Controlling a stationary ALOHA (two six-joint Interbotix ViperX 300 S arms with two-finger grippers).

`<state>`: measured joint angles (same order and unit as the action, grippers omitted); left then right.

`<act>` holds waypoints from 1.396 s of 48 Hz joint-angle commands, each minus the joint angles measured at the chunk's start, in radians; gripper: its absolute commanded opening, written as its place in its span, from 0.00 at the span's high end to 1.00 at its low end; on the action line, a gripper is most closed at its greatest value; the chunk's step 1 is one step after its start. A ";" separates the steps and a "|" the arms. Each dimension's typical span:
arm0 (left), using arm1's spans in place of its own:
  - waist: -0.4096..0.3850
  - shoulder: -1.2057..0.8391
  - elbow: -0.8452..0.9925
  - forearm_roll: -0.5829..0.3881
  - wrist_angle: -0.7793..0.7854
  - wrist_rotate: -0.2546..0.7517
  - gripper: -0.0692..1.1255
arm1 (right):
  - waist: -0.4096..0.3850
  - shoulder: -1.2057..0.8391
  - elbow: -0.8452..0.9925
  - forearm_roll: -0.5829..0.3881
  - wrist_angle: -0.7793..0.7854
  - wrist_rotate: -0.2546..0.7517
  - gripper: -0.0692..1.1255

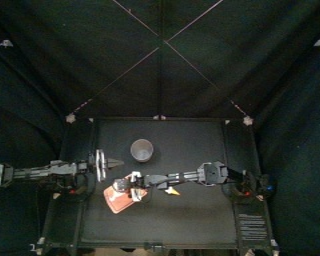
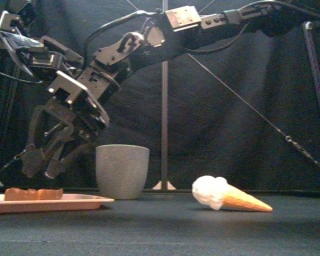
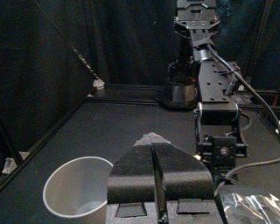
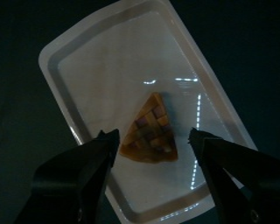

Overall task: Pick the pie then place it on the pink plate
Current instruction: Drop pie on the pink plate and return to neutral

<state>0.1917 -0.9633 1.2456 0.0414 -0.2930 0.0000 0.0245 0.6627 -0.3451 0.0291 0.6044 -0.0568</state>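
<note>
A grey speckled cup [image 2: 123, 170] stands near a toppled ice-cream cone [image 2: 230, 195].

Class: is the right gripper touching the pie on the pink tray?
Apart. The right wrist view shows the right gripper with open fingers either side of the pie, bare pink tray visible between each finger and it.

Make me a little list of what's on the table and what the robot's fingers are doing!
pie: lying on the pink plate
right fingers: open, hovering over the pie
left fingers: shut, resting at the table's left
grey cup: upright, behind the plate
ice cream cone: on its side, right of the cup
</note>
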 commanded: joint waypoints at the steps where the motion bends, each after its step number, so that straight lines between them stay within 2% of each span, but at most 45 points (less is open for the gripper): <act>1: 0.000 0.002 -0.012 -0.002 -0.006 -0.002 0.94 | 0.002 -0.123 0.060 0.012 -0.067 0.003 0.13; 23: 0.000 -0.002 -0.009 -0.005 -0.006 -0.002 0.94 | 0.026 -0.502 0.667 0.109 -0.735 0.000 0.13; 37: 0.000 -0.002 -0.009 -0.008 -0.006 -0.002 0.94 | 0.037 -0.709 0.965 0.183 -1.019 -0.002 0.13; 43: 0.000 -0.003 -0.012 -0.012 -0.005 -0.002 0.94 | 0.032 -0.816 1.095 0.184 -1.140 -0.003 0.13; 52: 0.000 -0.002 -0.014 -0.012 -0.008 0.003 0.94 | -0.003 -0.973 1.253 0.183 -1.212 -0.006 0.13; 59: 0.000 -0.002 -0.014 -0.011 -0.009 0.003 0.94 | -0.083 -1.091 1.328 0.170 -1.215 -0.015 0.13; 67: 0.000 -0.002 -0.012 -0.011 -0.009 0.003 0.94 | -0.161 -1.178 1.365 0.103 -1.213 -0.006 0.13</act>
<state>0.1917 -0.9679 1.2502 0.0291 -0.2930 0.0015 -0.1104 -0.4709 1.0201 0.1611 -0.5998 -0.0660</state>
